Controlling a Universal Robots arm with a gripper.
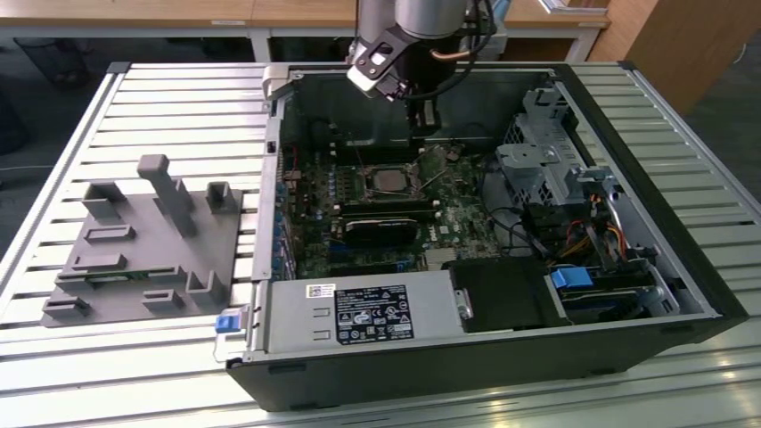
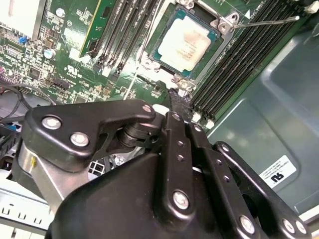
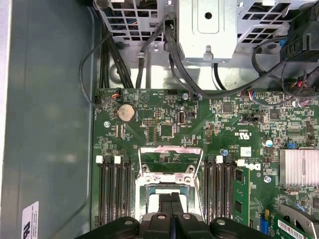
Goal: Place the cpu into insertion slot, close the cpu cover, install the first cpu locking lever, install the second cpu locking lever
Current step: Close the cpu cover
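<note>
Fingers (image 3: 165, 203) clenched together, holding nothing, near the one cpu (image 2: 184, 39) seated in its insertion slot (image 2: 155, 56)

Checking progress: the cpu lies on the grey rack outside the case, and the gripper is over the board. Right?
Not quite. The cpu sits on the board inside the case, as the second wrist view shows, not on the grey rack. The gripper is over the board.
</note>
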